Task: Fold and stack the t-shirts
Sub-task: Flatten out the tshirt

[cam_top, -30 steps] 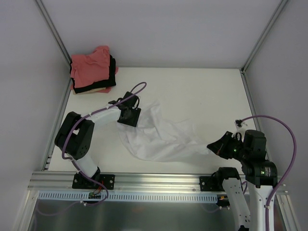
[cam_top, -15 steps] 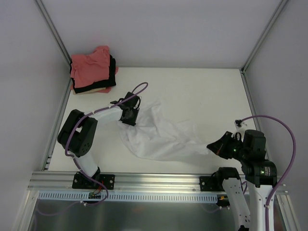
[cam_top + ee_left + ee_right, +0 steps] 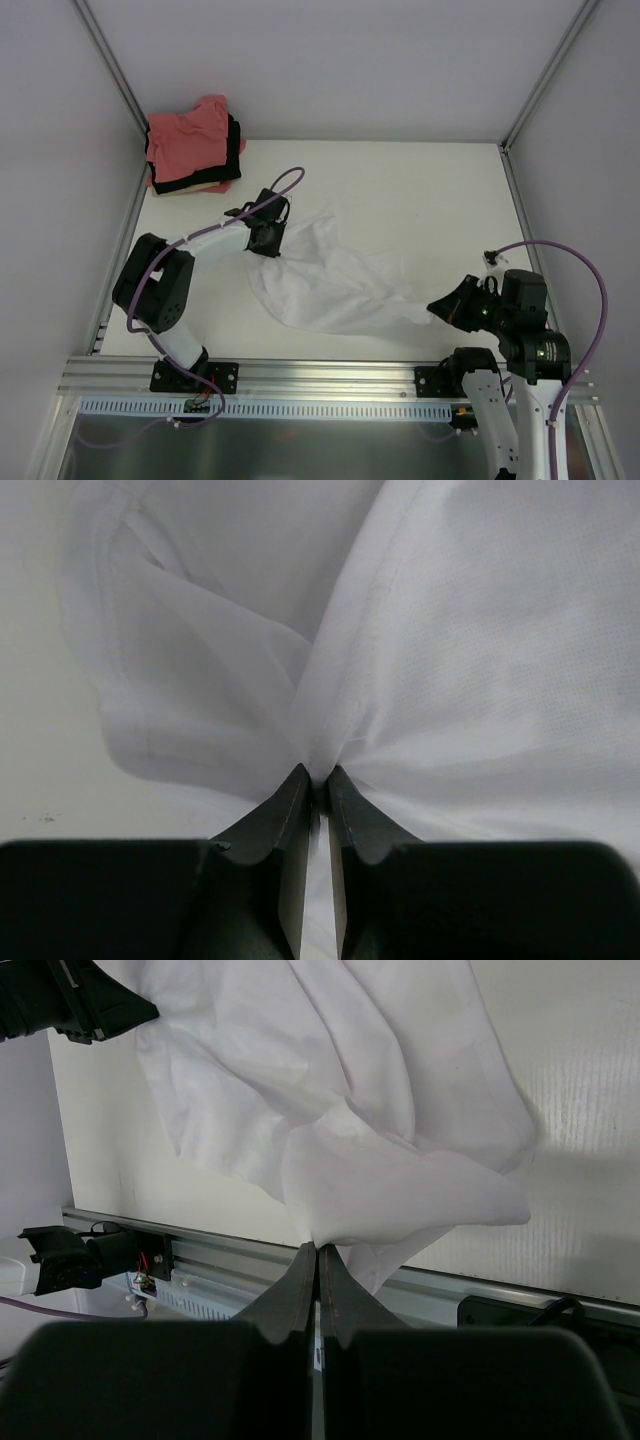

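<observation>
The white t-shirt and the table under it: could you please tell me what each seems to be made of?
The white t-shirt looks like thin, matte knit cloth: fine dotted weave, stitched hems, soft folds. The table seems a hard, matte white board, perhaps laminate or plastic, with faint ribbing.

The left gripper (image 3: 266, 238) has crept slightly up and to the left with its pinch of the shirt (image 3: 335, 280). Its fingers have closed, so from above it looks narrower than a second ago, and the elbow (image 3: 150, 285) has swung back out left after leaning in. The right gripper (image 3: 443, 306) has edged a little left, its cable (image 3: 590, 290) shifting with it
</observation>
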You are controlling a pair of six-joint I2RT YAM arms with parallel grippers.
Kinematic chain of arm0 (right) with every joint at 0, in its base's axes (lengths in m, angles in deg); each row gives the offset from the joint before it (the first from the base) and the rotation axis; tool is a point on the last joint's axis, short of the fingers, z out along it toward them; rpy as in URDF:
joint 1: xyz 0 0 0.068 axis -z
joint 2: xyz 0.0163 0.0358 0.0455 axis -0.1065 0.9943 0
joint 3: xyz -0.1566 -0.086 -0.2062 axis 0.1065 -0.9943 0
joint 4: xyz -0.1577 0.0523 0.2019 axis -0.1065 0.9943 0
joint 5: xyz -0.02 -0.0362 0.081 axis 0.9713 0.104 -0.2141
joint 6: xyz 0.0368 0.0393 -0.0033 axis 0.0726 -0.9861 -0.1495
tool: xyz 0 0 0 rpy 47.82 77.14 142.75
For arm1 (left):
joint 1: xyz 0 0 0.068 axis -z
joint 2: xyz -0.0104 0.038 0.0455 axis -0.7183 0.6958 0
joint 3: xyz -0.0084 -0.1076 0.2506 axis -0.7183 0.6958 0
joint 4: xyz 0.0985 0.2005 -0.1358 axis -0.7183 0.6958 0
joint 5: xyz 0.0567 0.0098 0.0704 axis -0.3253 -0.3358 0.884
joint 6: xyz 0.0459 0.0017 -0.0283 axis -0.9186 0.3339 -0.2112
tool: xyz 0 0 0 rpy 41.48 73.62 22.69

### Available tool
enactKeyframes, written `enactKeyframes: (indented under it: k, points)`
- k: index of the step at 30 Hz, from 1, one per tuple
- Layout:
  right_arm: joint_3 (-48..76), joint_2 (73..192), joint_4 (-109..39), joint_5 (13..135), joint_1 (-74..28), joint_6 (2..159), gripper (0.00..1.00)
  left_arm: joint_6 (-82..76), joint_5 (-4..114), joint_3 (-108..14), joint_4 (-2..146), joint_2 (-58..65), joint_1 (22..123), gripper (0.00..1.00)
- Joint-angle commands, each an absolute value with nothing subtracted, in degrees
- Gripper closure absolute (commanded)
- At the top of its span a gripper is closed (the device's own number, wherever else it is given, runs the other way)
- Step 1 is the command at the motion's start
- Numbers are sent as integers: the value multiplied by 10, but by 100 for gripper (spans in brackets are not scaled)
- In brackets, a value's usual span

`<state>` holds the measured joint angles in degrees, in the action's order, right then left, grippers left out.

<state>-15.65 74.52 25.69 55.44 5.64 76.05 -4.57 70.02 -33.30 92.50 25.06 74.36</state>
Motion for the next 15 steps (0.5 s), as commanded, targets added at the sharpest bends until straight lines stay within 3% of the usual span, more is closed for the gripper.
enactKeyframes:
  k: [1,6,9,11,15]
  points:
    - [-157,746,243,544,58,766,99,-39,729,-349,949,199,745,87]
    - [-157,746,241,541,58,766,99,-33,744,-345,966,160,749,80]
    - [-158,745,238,540,59,765,100,-33,748,-338,972,131,750,88]
    - [-159,744,238,539,58,764,100,-34,751,-333,972,113,750,100]
    - [-160,742,237,537,58,761,99,-37,754,-325,972,99,749,100]
